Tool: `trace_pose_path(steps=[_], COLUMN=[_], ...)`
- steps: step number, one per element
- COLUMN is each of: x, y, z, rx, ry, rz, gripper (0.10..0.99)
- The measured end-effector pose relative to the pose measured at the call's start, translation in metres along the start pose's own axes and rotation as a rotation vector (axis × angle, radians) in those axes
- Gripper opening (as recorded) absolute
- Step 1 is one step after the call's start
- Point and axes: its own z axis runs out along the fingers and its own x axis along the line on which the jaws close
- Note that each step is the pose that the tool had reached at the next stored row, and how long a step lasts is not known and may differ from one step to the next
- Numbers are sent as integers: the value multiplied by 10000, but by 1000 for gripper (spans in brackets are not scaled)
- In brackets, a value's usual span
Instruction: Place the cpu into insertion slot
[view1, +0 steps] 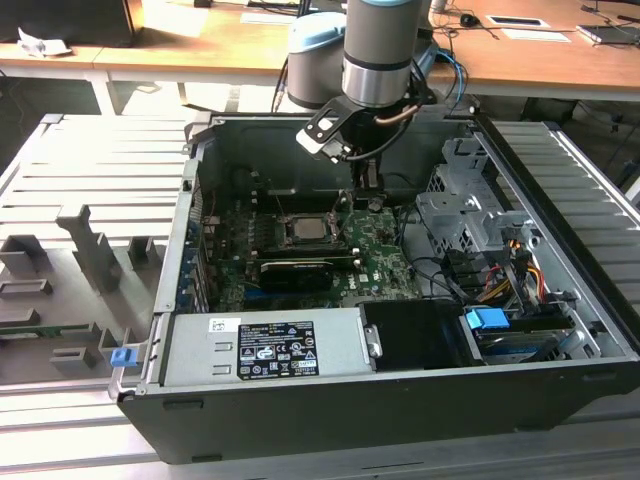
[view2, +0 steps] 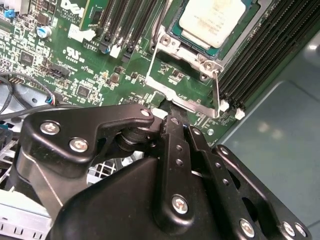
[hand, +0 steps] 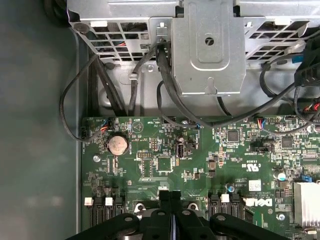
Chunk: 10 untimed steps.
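Note:
The cpu (view1: 303, 230), a square chip with a pale silver top, lies flat inside the insertion slot (view1: 281, 214) on the green motherboard in the open computer case. In the second wrist view the cpu (view2: 213, 21) sits within the slot's silvery metal frame (view2: 172, 96), and a thin wire lever runs beside it. My gripper (view1: 368, 188) hangs above the board, off the slot toward the exterior view's right and a little farther back. Its black fingers (hand: 170, 196) are pressed together with nothing between them. In the second wrist view the gripper (view2: 171, 116) is just off the frame's edge, apart from the chip.
A long black card (view1: 297, 268) lies in front of the slot, and narrow black memory slots (view2: 125, 25) flank it. A grey power supply (view1: 265, 345) fills the case front. A metal drive cage (hand: 208, 47) with cables stands at the exterior view's right. A coin battery (hand: 117, 144) sits on the board.

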Motion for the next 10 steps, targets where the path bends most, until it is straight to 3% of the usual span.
trace_pose_path(steps=[10], x=[-1], y=[-50], z=[-1], rx=[0], ry=[-1], rz=[0], gripper=[106])
